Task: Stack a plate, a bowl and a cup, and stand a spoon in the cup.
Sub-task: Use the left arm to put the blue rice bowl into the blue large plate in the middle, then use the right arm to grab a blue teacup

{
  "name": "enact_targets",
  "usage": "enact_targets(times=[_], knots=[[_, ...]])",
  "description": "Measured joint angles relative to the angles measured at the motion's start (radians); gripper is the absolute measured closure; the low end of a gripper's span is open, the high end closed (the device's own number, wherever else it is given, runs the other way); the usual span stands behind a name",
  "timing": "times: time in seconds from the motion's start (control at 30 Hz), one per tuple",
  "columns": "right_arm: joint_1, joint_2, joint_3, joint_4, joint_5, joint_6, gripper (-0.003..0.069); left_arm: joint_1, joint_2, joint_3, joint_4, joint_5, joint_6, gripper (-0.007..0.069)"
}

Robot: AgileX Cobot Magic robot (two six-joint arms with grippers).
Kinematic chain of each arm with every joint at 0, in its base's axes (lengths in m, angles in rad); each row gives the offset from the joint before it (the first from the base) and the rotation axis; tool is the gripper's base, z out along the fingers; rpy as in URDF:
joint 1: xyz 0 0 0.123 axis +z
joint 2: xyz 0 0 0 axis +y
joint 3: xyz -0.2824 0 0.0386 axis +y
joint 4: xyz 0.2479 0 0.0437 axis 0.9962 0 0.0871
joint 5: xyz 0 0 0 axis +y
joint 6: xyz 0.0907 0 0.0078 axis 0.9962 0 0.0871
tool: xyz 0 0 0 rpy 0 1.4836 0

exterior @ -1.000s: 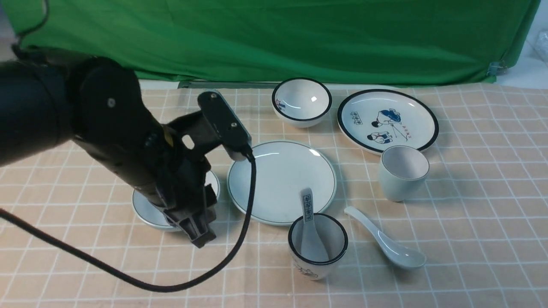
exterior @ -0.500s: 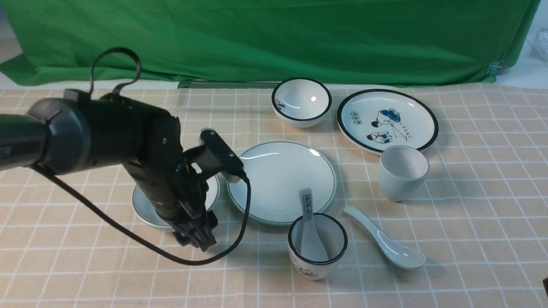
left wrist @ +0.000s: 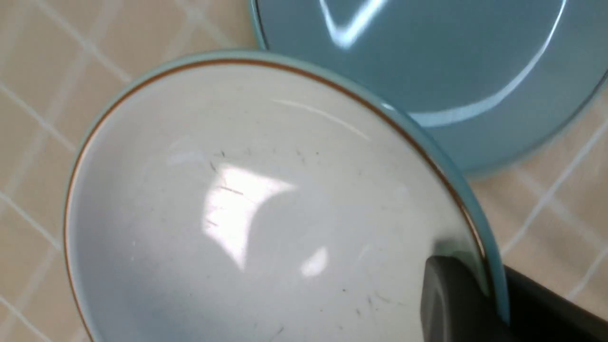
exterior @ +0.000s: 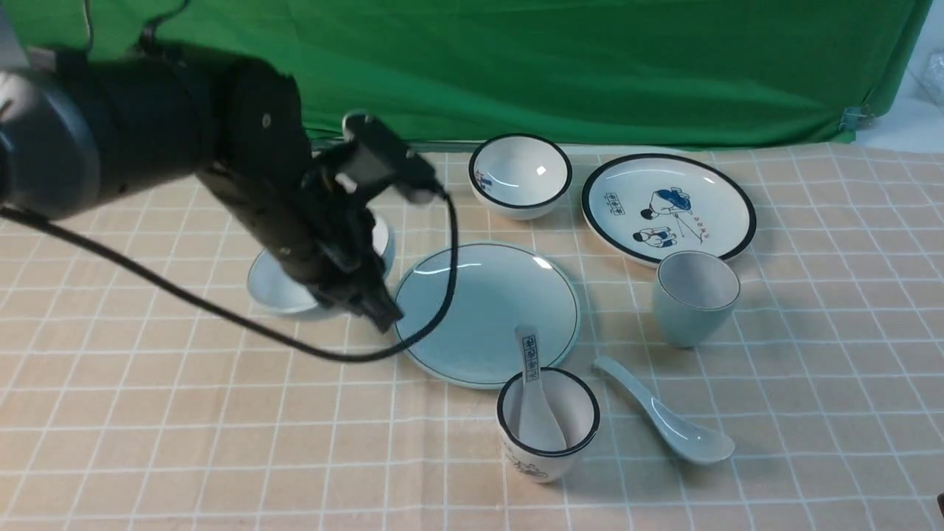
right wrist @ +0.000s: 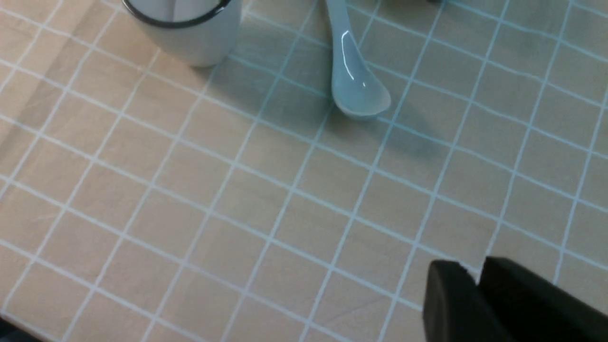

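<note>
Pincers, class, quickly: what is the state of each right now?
Left pincer: closed on the bowl rim.
Right pincer: closed, holding nothing.

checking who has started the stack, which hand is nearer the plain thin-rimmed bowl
Left. The left hand grips the bowl by its rim, beside the plate. The right hand is over bare cloth on the near side of the plain spoon, well apart from it.

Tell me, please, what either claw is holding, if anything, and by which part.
The left claw holds the bowl by its rim; the right claw holds nothing.
</note>
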Motion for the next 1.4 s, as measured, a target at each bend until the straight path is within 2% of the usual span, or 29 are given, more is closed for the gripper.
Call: enact_targets(times=[0.23,0.4,0.63,0.7,0.83,0.87,0.93,0.97,1.03,1.1,1.13,1.2,1.33,1.37,1.4], knots=[[0.0,0.0,0.0,0.0,-0.017,-0.001,0.0527,-0.143,0.214,-0.182,-0.003,0.004,0.034,0.0594],[0.0,0.0,0.0,0.0,-0.017,-0.004,0.0517,-0.156,0.337,-0.23,0.003,0.014,0.043,0.0594],[0.0,0.0,0.0,-0.001,-0.024,-0.021,0.0502,-0.156,0.355,-0.243,-0.009,0.011,0.097,0.0574],[0.0,0.001,0.0,-0.001,-0.026,-0.024,0.0474,-0.156,0.361,-0.243,-0.018,0.011,0.104,0.0543],[0.0,0.029,-0.002,-0.001,-0.027,-0.025,0.0361,-0.156,0.365,-0.243,-0.031,0.01,0.103,0.042],[0.0,0.063,-0.012,-0.003,-0.027,-0.031,0.0296,-0.156,0.36,-0.243,-0.033,0.01,0.091,0.0348],[0.0,0.119,-0.037,-0.003,-0.027,-0.04,0.0254,-0.156,0.337,-0.243,-0.033,0.013,0.063,0.0254],[0.0,0.119,-0.041,-0.003,-0.027,-0.041,0.0252,-0.156,0.334,-0.243,-0.033,0.012,0.061,0.0245],[0.0,0.216,-0.095,-0.003,-0.032,-0.066,0.0249,-0.156,0.283,-0.243,-0.044,0.031,0.042,0.0148],[0.0,0.308,-0.155,-0.004,-0.052,-0.092,0.0267,-0.156,0.207,-0.243,-0.063,0.063,0.004,0.0115],[0.0,0.329,-0.168,-0.004,-0.054,-0.094,0.0268,-0.156,0.192,-0.243,-0.065,0.073,-0.006,0.0115],[0.0,0.451,-0.25,-0.004,-0.067,-0.111,0.0274,-0.156,0.082,-0.241,-0.071,0.107,-0.052,0.017],[0.0,0.653,-0.397,-0.004,-0.071,-0.126,0.0274,-0.156,-0.103,-0.189,-0.081,0.109,-0.084,0.0385],[0.0,0.761,-0.48,-0.004,-0.072,-0.129,0.0274,-0.156,-0.218,-0.13,-0.092,0.085,-0.087,0.0521],[0.0,0.809,-0.518,-0.004,-0.071,-0.132,0.0274,-0.156,-0.285,-0.091,-0.097,0.066,-0.088,0.0564]])
